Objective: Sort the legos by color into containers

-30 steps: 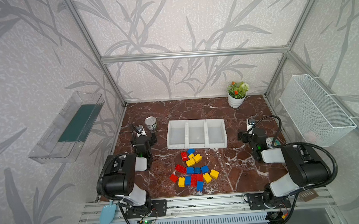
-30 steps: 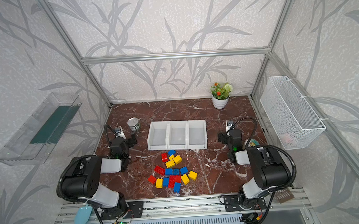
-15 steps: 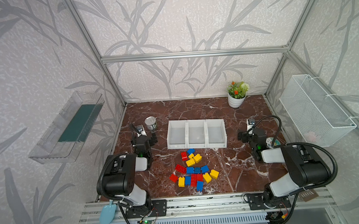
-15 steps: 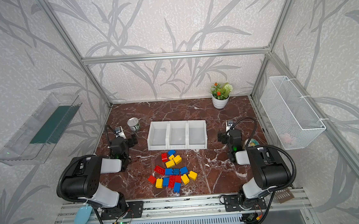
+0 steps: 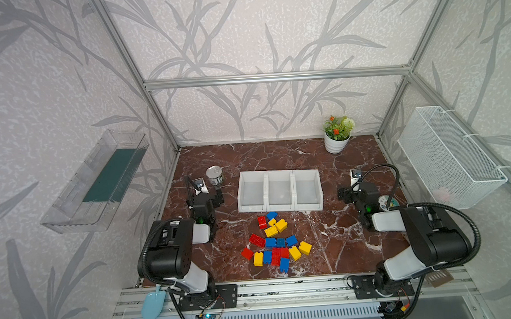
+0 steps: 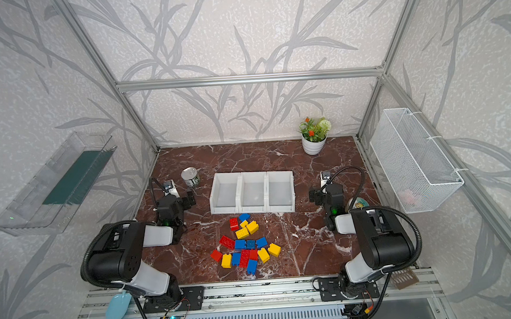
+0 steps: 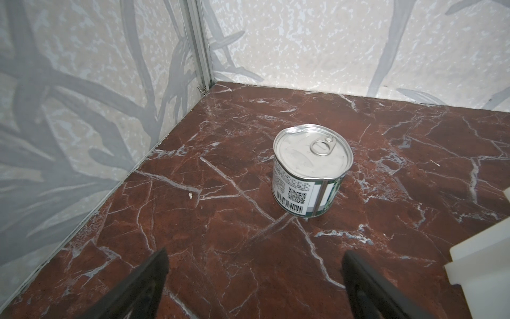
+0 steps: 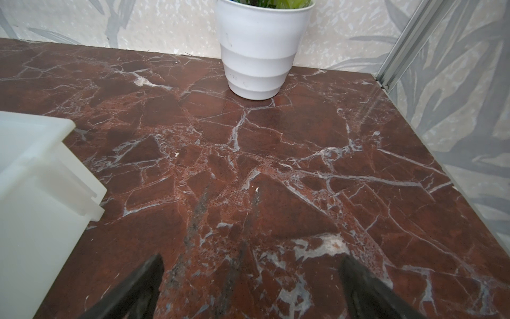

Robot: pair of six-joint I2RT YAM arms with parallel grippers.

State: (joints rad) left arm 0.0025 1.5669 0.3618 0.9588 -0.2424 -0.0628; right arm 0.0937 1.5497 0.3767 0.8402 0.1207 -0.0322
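Legos (image 5: 270, 242) loose on marble tabletop (image 5: 344, 240) (leaf-patterned walls (image 5: 270, 28)).

plant (image 8: 259, 47) — leaves cropped (right wrist view) | pink thing (image 5: 443, 194) in wire basket (image 5: 448, 154) — unidentifiable

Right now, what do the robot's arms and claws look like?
Both the left arm and right arm are chunky black blocks joined by smooth white tubes, each with a ribbed black hose looping round it. A tiny green light glows near each wrist. The left claw and right claw have flat, black, pointed fingers.
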